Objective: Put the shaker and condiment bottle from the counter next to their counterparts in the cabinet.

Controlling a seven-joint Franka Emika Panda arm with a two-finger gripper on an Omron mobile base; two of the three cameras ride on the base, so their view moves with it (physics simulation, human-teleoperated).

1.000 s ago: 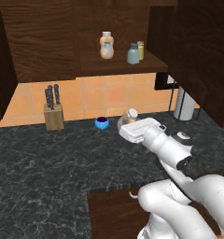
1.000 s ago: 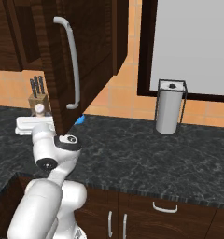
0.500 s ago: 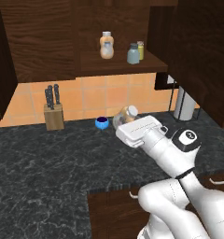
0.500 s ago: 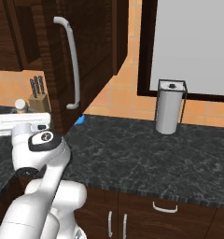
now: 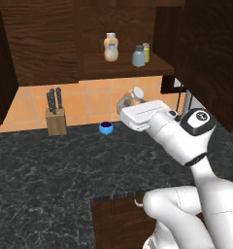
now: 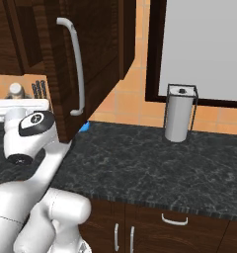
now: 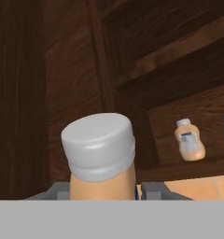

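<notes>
Black marbled counter [image 5: 50, 165] is running under me, with the open cabinet [image 5: 45, 44] above it and orange tile behind.

Nearest: I am holding the condiment bottle [image 7: 101, 161] in the gripper [image 5: 127, 108], jaws narrowed on its body, cap pointing up and away from the hand. In the left base view the bottle [image 5: 130, 97] is tilted in the air, clear of the counter, below the shelf [image 5: 123, 68] and in front of the tile.

Progress, as I judge it: the shaker [image 5: 138, 56] is already standing on the shelf, just beside the yellow-green shaker [image 5: 146, 51]. That half looks done. The bottle half is in transit; I am lifting it, and placing it next to the twin bottle [image 5: 110, 47] is what is left. The twin is standing left of the two shakers, with bare shelf between them and to its left.

Around: small blue bowl [image 5: 106, 128] on the counter, near the wall, left of the hand. Knife block [image 5: 56, 119] farther left, against the tile. Paper towel holder [image 6: 179, 114] well to the right.

In the way: the cabinet door [image 6: 86, 54] is hanging open close by the arm's right side, and the shelf's front edge is sitting above the bottle. I judge I need to rise before reaching in.
</notes>
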